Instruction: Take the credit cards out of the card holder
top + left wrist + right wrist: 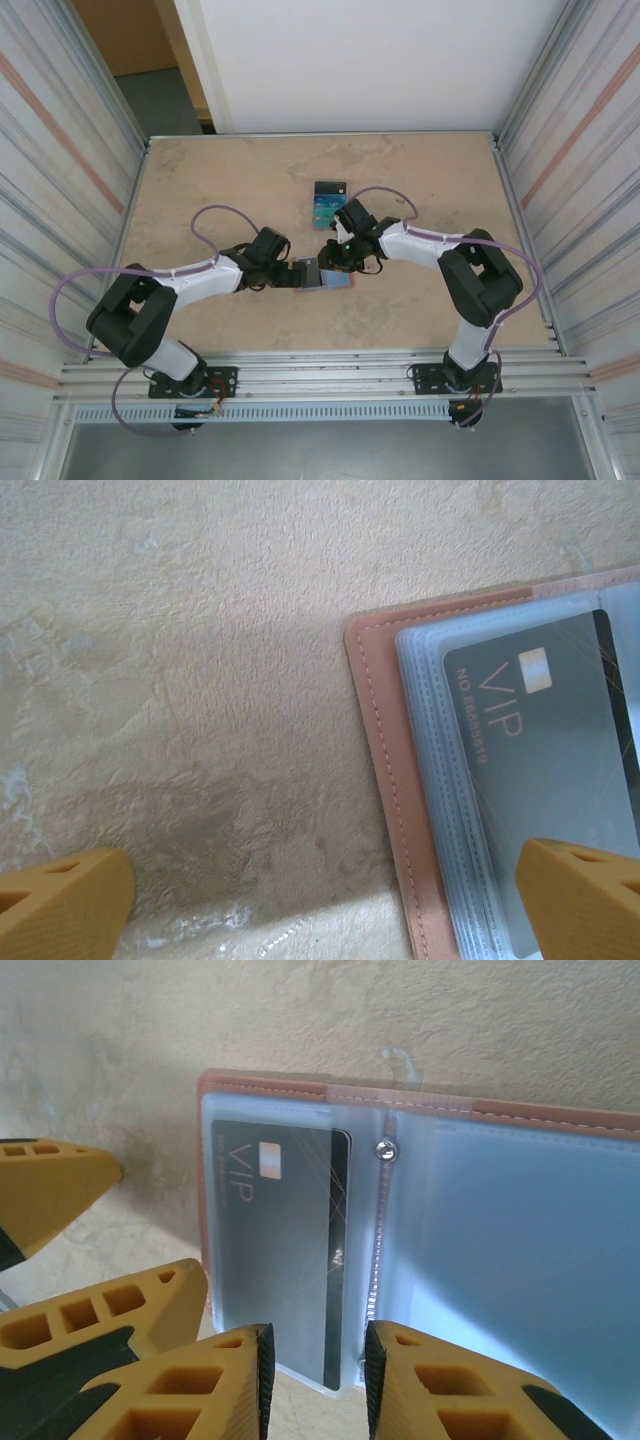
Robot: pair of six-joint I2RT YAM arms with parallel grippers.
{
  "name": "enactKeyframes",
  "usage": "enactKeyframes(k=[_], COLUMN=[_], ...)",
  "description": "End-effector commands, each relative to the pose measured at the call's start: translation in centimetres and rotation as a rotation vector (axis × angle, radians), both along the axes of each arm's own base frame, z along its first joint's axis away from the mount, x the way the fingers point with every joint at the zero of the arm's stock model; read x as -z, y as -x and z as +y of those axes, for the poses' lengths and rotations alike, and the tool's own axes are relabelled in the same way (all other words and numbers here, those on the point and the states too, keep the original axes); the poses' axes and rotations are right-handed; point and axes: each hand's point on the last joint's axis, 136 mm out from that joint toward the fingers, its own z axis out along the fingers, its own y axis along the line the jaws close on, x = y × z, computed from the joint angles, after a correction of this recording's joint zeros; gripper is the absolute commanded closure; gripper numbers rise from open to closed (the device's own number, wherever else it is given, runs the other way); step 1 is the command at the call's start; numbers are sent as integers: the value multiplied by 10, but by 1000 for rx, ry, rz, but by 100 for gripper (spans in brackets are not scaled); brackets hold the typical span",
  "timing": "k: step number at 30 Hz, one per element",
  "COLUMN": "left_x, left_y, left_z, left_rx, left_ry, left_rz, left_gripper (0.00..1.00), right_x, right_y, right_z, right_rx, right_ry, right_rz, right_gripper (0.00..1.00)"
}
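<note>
The card holder [324,276] is lying open and flat on the table [220,180], a little toward 6 o'clock from the centre. Its clear pocket pages are facing up, which is leaving the slots reachable from above. One black card [285,1250] marked VIP is sitting inside the left-hand pocket, so the job is not yet finished. Loose blue and teal cards [328,204] are lying on the table at 12 o'clock from the holder, apart from it, probably set there to be out of the working area.

The left gripper [292,273] is hanging at the holder's 9 o'clock side. Its jaws are spread wide and are gripping nothing. In the left wrist view one finger [60,905] is sitting over bare table at 7 o'clock. The other finger [590,895] is sitting over the pocket page at 5 o'clock, by the black card's lower edge. It seems placed to pin the holder down while the card is drawn out. Whether it is touching the plastic cannot be told.

The right gripper [336,257] is hanging at the holder's 1 o'clock side. In the right wrist view its fingers [210,1390] are parted by a narrow gap, with the black card's corner and the pocket edge showing between them. Nothing is clamped, and it appears to be lining up on that card.
</note>
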Motion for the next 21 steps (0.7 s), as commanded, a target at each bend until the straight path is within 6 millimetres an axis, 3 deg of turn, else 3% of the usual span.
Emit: enactKeyframes(k=[1, 16, 21], left_x=[3, 11, 8], left_y=[3, 7, 6], left_z=[6, 16, 5], left_rx=[-19, -21, 29], left_ry=[-22, -89, -115], left_rz=[23, 50, 16], left_gripper=[1, 1, 6], right_x=[-1, 10, 9], right_y=[-2, -2, -2], right_z=[3, 1, -1], right_rx=[-8, -14, -9], right_ry=[8, 63, 71], right_rz=[13, 31, 21], right_gripper=[68, 66, 66])
